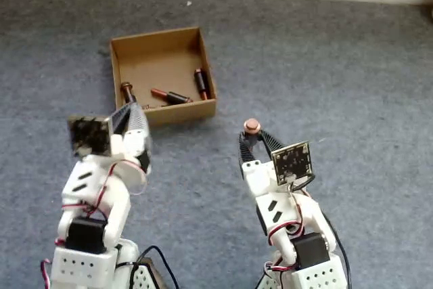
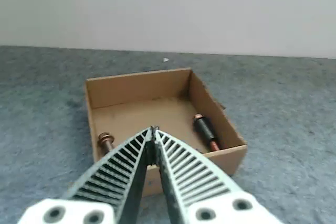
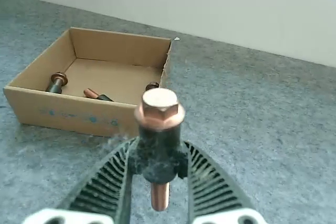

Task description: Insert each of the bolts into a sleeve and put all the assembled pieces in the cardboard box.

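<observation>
The open cardboard box (image 1: 207,71) (image 2: 218,112) (image 3: 45,65) lies on the grey carpet with three assembled bolt-and-sleeve pieces inside: one at its left front (image 1: 126,90) (image 2: 105,140) (image 3: 56,81), one in the middle (image 1: 169,95) (image 3: 96,95), one by the right wall (image 1: 201,83) (image 2: 206,130). My right gripper (image 1: 254,137) (image 3: 156,163) stands right of the box, shut on a copper bolt in a black sleeve (image 1: 252,126) (image 3: 158,135), held upright. My left gripper (image 1: 134,107) (image 2: 153,132) hovers at the box's front edge, shut with nothing in it.
Grey carpet (image 1: 338,65) spreads on all sides of the box, with open floor to the right. A pale wall (image 2: 168,9) runs along the far edge.
</observation>
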Controlling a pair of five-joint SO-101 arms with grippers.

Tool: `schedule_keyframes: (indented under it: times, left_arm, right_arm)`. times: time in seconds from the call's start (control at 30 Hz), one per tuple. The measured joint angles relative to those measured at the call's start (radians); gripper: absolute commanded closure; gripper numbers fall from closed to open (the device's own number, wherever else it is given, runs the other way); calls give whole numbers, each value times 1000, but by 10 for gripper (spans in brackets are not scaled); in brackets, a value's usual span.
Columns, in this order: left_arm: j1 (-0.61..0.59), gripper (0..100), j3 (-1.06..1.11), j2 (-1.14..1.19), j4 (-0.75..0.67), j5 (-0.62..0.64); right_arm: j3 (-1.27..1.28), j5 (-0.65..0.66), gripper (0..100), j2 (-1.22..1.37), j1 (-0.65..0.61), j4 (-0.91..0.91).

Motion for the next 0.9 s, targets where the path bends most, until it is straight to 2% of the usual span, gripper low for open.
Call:
schedule_keyframes:
  times: [0.17, 0.33, 0.43, 0.63, 0.73, 0.9]
  left_arm:
    - [-144, 987, 250, -239, 0, -20]
    - [-218, 988, 328, -241, 0, -129]
    - [-219, 986, 328, -232, 5, -143]
    - [-210, 986, 328, -229, 126, -144]
    - [-173, 986, 328, -229, 167, -144]
    - [-143, 986, 328, -229, 203, -144]
  right_arm:
    - [0, 0, 992, 0, 0, 0]
    - [0, 3, 992, 0, -9, 0]
    - [0, 48, 992, 0, -44, 0]
    - [0, 64, 992, 0, -97, -32]
    - [-2, 91, 992, 0, -138, -144]
    - [-2, 207, 992, 0, -239, -390]
